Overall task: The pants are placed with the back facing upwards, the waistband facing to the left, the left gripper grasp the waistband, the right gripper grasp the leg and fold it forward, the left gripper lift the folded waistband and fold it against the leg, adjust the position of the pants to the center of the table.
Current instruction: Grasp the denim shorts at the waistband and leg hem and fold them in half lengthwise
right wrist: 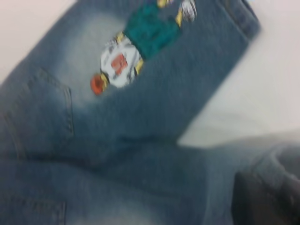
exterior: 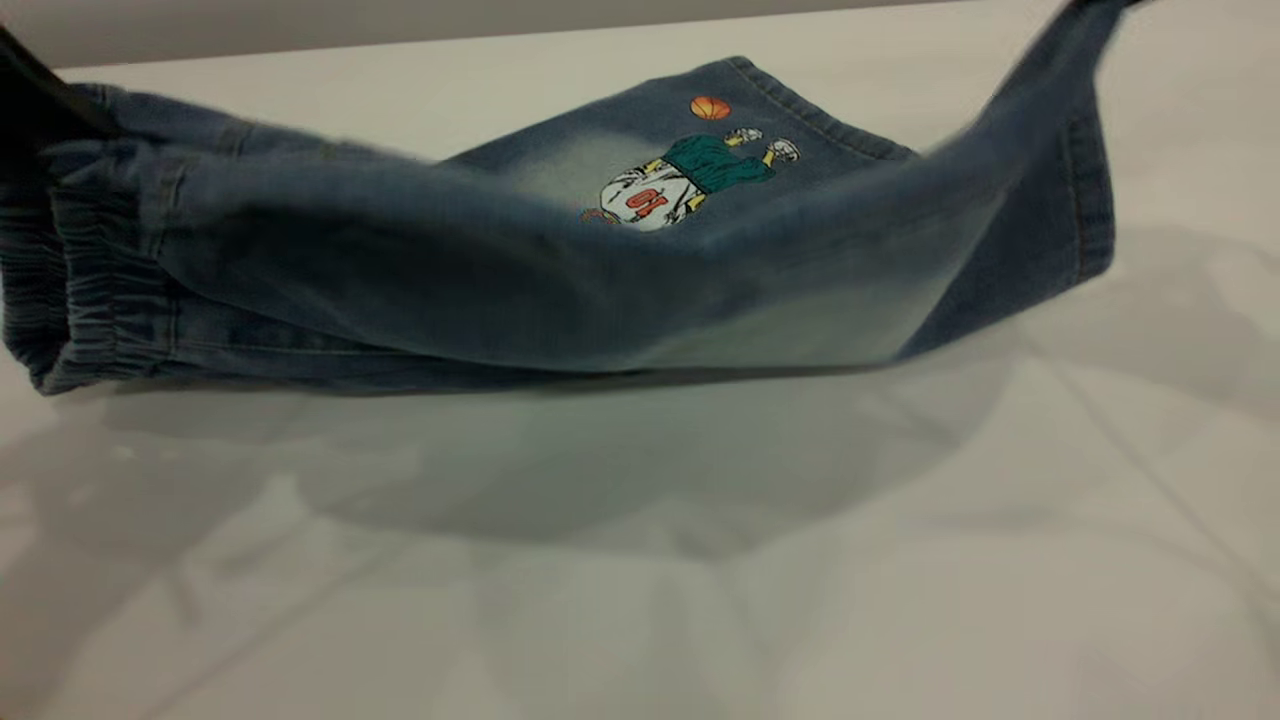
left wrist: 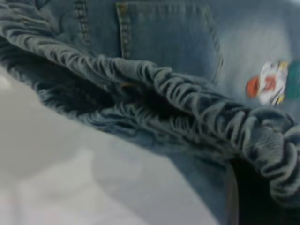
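1. Pants (exterior: 420,270) lie across the white table (exterior: 700,560), blue denim, elastic waistband (exterior: 90,270) at the exterior view's left edge.
2. Near leg (exterior: 1050,170) raised off the table at the right, pulled up toward the top right corner; its cuff hangs from the right gripper.
3. Far leg lies flat behind, showing a basketball player patch (exterior: 685,180) with an orange ball (exterior: 710,107) beside it.
4. Left gripper (exterior: 25,85): dark shape at the waistband's upper left. Left wrist view shows bunched waistband (left wrist: 197,103) close up; the gripper holds it.
5. Right gripper (right wrist: 265,199): dark mass against denim at the raised leg; fingers clamped on the denim.
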{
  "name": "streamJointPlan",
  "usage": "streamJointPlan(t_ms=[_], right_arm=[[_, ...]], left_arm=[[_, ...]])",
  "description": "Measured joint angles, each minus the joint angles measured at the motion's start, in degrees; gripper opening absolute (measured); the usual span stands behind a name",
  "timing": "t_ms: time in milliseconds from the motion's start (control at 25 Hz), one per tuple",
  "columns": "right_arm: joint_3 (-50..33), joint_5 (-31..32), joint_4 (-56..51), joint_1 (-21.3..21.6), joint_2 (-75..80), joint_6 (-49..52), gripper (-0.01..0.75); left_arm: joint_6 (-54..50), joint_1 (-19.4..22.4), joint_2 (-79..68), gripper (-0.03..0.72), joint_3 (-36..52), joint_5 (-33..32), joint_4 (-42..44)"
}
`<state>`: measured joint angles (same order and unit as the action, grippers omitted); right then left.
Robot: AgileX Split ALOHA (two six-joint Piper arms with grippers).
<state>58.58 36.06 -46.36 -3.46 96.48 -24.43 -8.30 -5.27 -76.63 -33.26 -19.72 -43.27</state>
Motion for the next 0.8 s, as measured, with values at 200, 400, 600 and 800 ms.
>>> streamJointPlan(t_ms=[200, 400, 600, 800], right_arm=[[8.49, -0.25, -4.57, -0.71, 8.01, -1.40, 0.010], [17.36, -0.28, -6.17, -4.30, 16.31, -1.80, 0.010], [27.04, -0.09, -6.23, -9.23, 25.37, -1.21, 0.010], [37.27, 0.09, -6.23, -13.34, 34.59, 0.35, 0.010]], left_arm=[[-0.06, 0.00, -4.10, 0.140, 0.52, 5.39, -8.04], [-0.01, 0.00, -7.53, 0.140, 0.52, 13.25, -15.68], [-0.01, 0.00, -10.48, 0.140, 0.52, 20.69, -19.23], [0.04, 0.00, -14.82, 0.140, 0.52, 23.89, -23.11]])
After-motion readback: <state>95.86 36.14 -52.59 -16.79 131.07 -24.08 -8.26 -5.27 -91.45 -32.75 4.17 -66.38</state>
